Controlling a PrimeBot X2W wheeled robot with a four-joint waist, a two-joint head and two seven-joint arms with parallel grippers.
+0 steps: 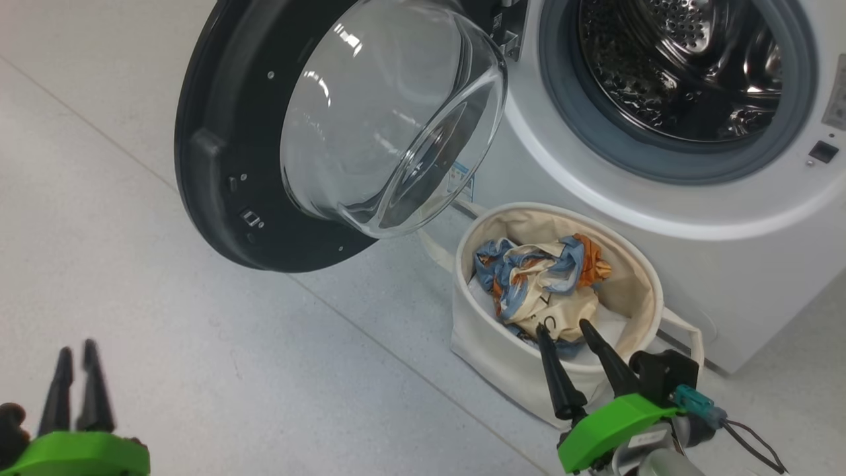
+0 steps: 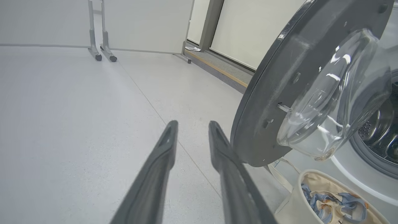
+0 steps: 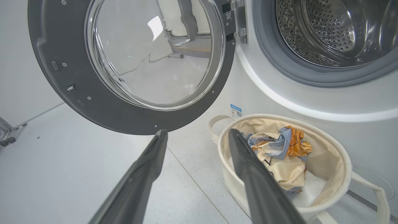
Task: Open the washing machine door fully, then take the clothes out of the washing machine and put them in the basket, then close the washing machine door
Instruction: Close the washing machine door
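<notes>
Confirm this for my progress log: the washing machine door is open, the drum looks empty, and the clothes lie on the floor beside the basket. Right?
Not quite: the clothes lie inside the basket, not beside it; the head view shows this. The washing machine door is open and the drum looks empty.

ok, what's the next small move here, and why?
Probably swing the left gripper up behind the door's free edge to start pushing it shut. The clothes lie in the basket, and what shows of the drum looks empty. The door stands wide open, its free edge is on the left arm's side, and that gripper's jaws are open and empty.
</notes>
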